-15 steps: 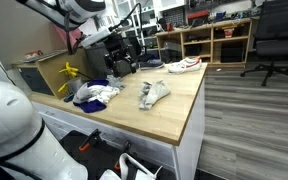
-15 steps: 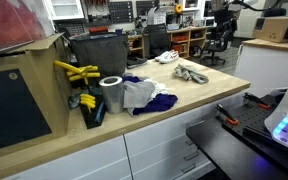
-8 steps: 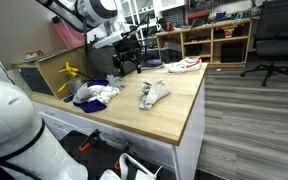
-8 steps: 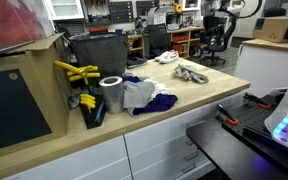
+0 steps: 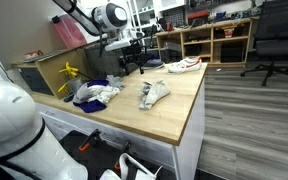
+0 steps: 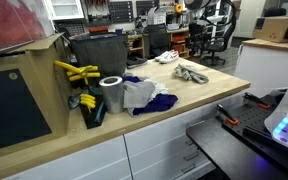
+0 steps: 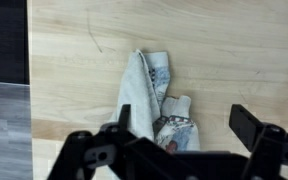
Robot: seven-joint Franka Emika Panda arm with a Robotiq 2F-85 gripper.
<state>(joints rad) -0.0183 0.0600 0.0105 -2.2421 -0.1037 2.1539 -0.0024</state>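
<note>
One wooden bench fills mid-frame in both exterior views. One gripper, upper centre, hangs above it with jaws spread wide, pinching nothing. One heap of white and blue rags sits left of centre. One folded grey cloth lies flat on the bench, mid-frame in the wrist view, which alone shows its seams. One pair of white shoes. One silver roll, seen in an exterior view only.
</note>
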